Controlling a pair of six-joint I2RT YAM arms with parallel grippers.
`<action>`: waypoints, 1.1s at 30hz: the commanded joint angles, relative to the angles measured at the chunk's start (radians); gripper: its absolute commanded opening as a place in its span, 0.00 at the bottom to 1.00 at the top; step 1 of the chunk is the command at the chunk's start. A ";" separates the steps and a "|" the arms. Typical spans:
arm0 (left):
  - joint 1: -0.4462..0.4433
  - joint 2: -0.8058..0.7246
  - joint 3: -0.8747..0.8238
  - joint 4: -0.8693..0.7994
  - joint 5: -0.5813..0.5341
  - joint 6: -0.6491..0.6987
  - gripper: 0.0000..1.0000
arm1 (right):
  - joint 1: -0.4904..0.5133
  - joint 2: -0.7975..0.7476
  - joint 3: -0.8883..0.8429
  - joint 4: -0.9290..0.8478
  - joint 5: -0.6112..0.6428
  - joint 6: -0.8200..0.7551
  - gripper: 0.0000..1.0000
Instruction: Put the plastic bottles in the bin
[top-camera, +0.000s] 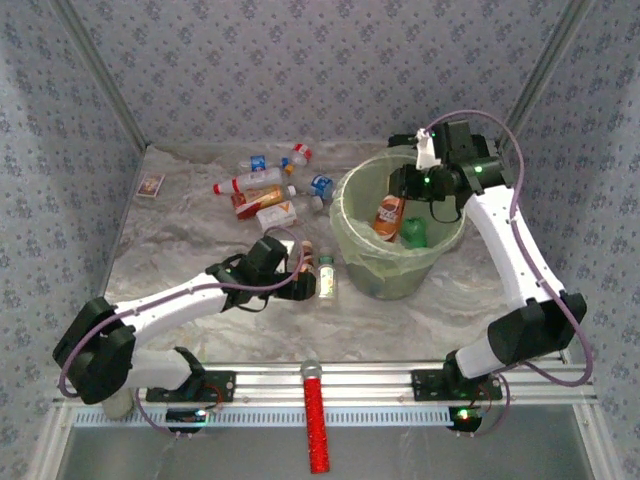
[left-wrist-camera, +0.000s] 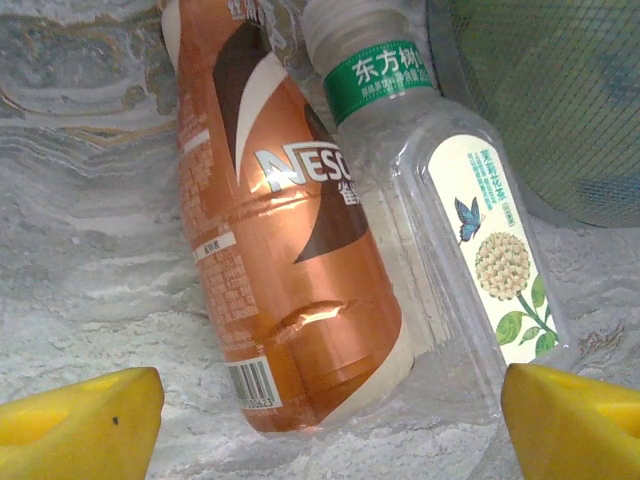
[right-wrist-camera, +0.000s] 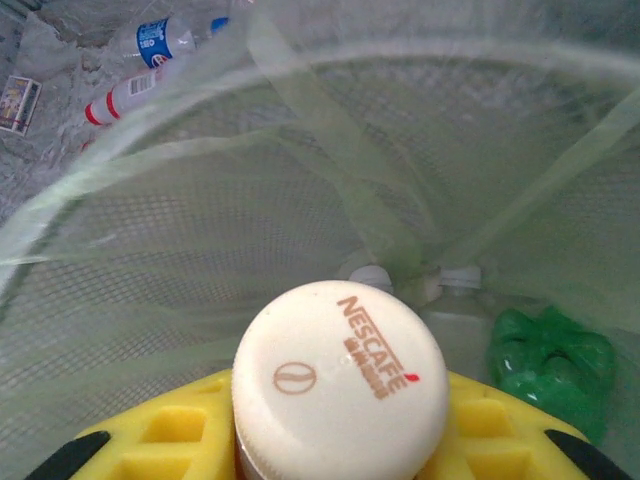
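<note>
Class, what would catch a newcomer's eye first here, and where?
The right gripper holds a copper-orange Nescafé bottle over the pale-green bin, where a green bottle lies. Beside the bin, the open left gripper hovers above a second Nescafé bottle and a clear green-labelled bottle lying side by side.

Two bottles (top-camera: 326, 276) just left of bin (top-camera: 390, 286)

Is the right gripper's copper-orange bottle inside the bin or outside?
Inside: the right gripper holds the copper-orange bottle between the bin walls, near the green bottle.

A lab test booth: patterned cloth walls (top-camera: 300, 60), 2 arms (top-camera: 180, 300) bolted to an aluminium rail (top-camera: 360, 378).
</note>
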 joint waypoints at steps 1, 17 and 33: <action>-0.011 0.026 -0.006 0.005 -0.024 -0.014 0.87 | 0.008 -0.006 -0.073 0.144 -0.025 0.065 0.25; -0.015 0.125 0.054 -0.039 -0.087 0.010 0.79 | 0.060 0.043 -0.272 0.319 0.054 0.135 0.29; -0.016 0.208 0.069 0.010 -0.102 0.007 0.73 | 0.065 -0.107 -0.108 0.083 0.165 0.078 0.65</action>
